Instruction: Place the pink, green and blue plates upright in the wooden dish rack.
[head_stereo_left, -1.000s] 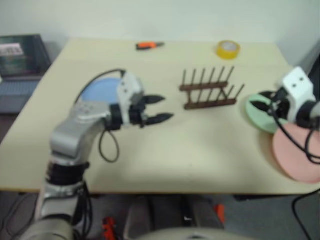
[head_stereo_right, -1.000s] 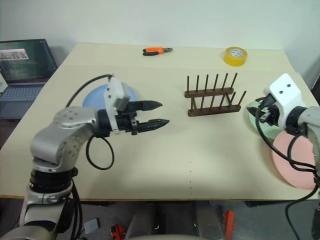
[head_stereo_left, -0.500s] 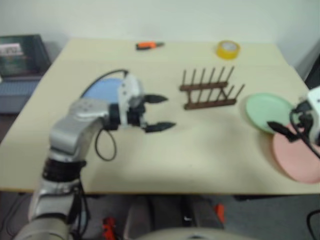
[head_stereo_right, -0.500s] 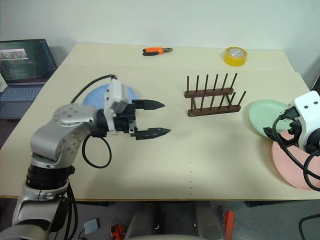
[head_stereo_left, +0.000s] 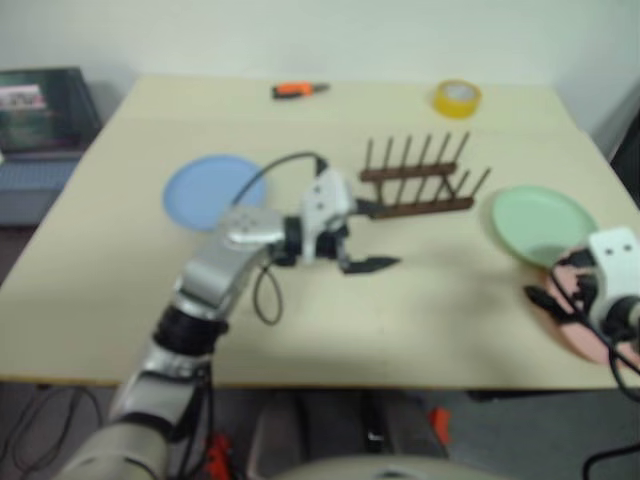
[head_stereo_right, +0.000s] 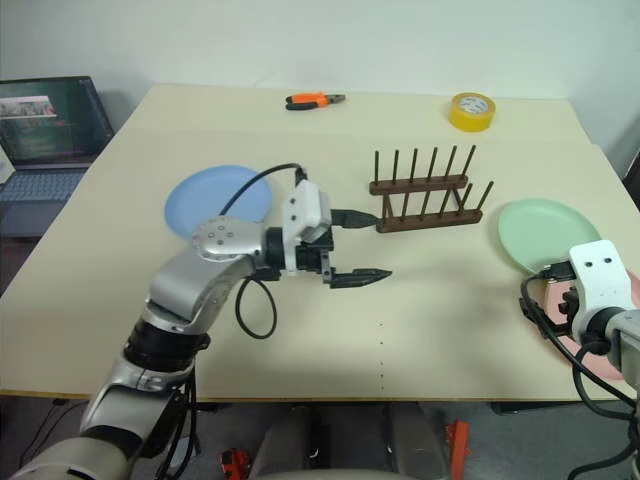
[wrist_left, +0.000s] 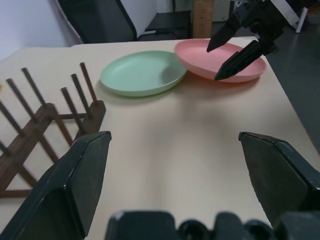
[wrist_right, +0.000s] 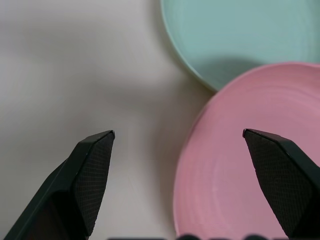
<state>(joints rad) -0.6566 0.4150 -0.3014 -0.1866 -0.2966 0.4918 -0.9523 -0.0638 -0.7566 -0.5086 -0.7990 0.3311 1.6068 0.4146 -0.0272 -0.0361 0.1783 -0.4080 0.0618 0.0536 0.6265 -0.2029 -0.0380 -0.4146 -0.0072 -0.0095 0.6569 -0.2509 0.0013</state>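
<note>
The blue plate (head_stereo_right: 210, 200) lies flat at the table's left, behind my left arm. At the right lies the green plate (head_stereo_right: 545, 230), and the pink plate (wrist_left: 200, 59) is at its near side with its rim over the green one. The wooden dish rack (head_stereo_right: 425, 195) stands empty at centre back. My left gripper (head_stereo_right: 383, 247) is open, pointing right, level with the rack's left end. My right gripper (wrist_right: 178, 132) is open over the pink plate's left rim, one finger above the bare table.
A yellow tape roll (head_stereo_right: 471, 111) and orange pliers (head_stereo_right: 313, 101) lie along the table's far edge. A laptop (head_stereo_right: 45, 125) stands off the table to the left. The pink plate reaches the table's right front edge.
My left gripper swung right from over the blue plate to the rack's left end. My right gripper drew back and down from the green plate to the pink plate's rim and opened wider.
</note>
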